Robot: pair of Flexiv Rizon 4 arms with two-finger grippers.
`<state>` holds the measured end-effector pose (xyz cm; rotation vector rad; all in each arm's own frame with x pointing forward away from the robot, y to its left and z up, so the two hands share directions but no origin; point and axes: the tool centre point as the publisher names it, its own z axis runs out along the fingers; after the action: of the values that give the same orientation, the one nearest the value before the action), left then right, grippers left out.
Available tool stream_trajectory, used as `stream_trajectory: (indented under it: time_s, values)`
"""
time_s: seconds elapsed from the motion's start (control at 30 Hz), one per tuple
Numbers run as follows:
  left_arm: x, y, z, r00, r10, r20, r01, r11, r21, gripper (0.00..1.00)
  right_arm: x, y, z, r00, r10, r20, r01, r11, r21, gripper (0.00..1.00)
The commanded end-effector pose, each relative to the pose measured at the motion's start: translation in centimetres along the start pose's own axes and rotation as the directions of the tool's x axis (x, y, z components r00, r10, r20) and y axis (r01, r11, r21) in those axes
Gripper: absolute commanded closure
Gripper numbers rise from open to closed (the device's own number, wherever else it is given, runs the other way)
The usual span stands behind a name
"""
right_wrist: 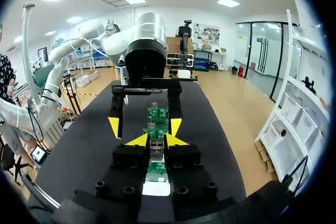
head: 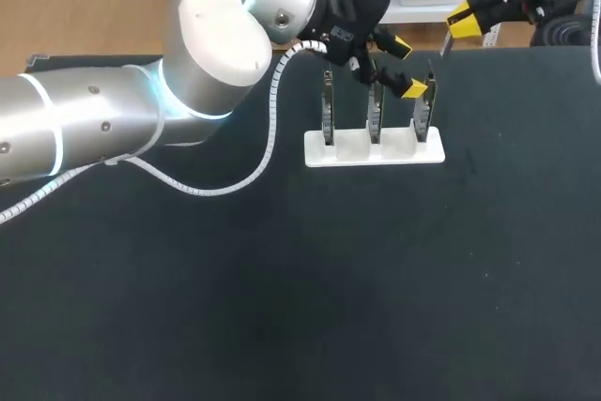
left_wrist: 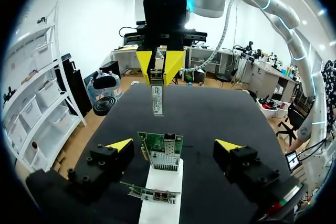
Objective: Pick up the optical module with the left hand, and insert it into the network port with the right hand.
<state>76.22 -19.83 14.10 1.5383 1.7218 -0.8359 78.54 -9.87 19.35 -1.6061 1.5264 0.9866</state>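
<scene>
The right end effector (left_wrist: 157, 70) pinches the optical module (left_wrist: 157, 99), at 1 o'clock from the white stand (head: 374, 151). The left end effector (head: 408, 68) is spread wide. Next, I think: line it up with the network port (left_wrist: 169, 143) and push.

Slim silvery optical module (left_wrist: 157, 99) upright in right claw (left_wrist: 157, 75), near upright green port cards (left_wrist: 161, 150).

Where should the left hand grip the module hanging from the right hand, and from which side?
Probably the free lower half of the module, below the right hand: it hangs upright, clamped only at its top. The open left hand faces it, so come from there.
</scene>
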Motion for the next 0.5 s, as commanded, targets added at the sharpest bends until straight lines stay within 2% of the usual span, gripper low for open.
stream_trajectory:
  time_s: [0.03,0.5]
  values:
    - [-0.01,0.14,0.07,1.0,-0.003,-0.006,0.003,1.0,0.003,0.0,-0.04,-0.13,-0.05,1.0,0.002,-0.003,-0.002,1.0,0.0,1.0]
    - [-0.29,-0.56,0.56,1.0,0.008,-0.009,-0.008,1.0,0.023,0.0,0.04,-0.19,-0.05,1.0,0.003,-0.001,-0.003,1.0,0.003,1.0]
